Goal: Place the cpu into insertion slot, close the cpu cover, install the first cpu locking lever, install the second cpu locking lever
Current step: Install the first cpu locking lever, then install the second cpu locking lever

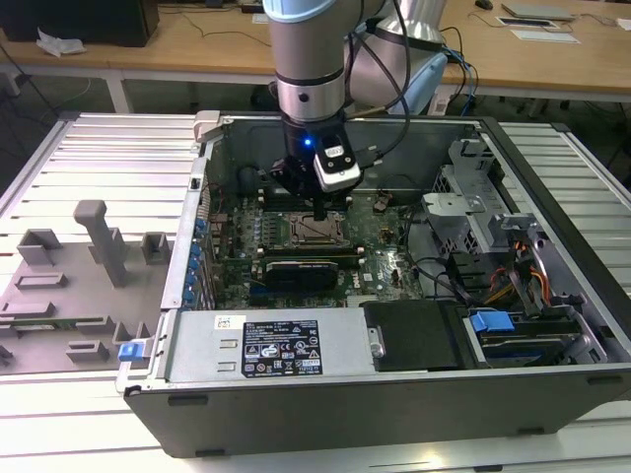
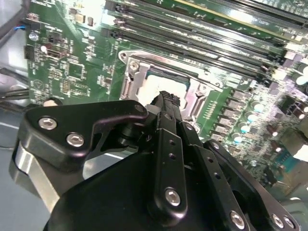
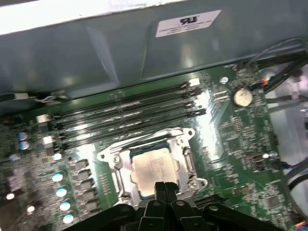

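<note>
First wrist view: pale silver-grey square cpu (image 3: pixel 153 169) lies flat in the silver-rimmed insertion slot (image 3: pixel 183 144), lower centre of frame.
Gripper: black gripper (image 3: pixel 165 188) directly above the chip's near edge, fingers together.
Orientation: chip square, edges parallel to the long black memory slots (image 3: pixel 125 113).
Exterior view: gripper (image 1: pixel 322 214) over socket, frame centre.

We see a ribbed metal desk (image 1: pixel 99 158) of pale slats under everything. Behind it runs a long wooden table (image 1: pixel 197 44) with white legs, bearing a crumpled white paper (image 1: pixel 59 42) at the exterior view's left and flat devices (image 1: pixel 537 14) at its right.
</note>
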Controlling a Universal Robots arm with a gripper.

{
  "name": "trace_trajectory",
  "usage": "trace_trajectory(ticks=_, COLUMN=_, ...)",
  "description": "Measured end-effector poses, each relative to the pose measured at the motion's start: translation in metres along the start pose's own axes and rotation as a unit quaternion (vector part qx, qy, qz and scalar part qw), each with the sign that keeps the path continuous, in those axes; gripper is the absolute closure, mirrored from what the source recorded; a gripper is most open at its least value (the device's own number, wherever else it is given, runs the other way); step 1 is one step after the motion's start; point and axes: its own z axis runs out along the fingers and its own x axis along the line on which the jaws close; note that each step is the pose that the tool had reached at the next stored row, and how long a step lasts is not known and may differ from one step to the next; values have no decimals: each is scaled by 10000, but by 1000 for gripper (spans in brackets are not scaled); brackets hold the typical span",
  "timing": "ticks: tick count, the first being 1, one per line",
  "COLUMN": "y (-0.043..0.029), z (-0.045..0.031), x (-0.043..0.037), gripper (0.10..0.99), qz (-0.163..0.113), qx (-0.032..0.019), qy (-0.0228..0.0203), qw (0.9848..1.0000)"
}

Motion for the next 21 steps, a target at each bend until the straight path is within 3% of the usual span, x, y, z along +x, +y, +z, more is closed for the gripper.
trace_trajectory(ticks=11, y=1, z=1, x=0, gripper=980, qz=-229, qx=2, qy=8, qw=9997)
trace_trajectory(ticks=21, y=0, z=1, x=0, gripper=980, qz=-233, qx=2, qy=8, qw=9997)
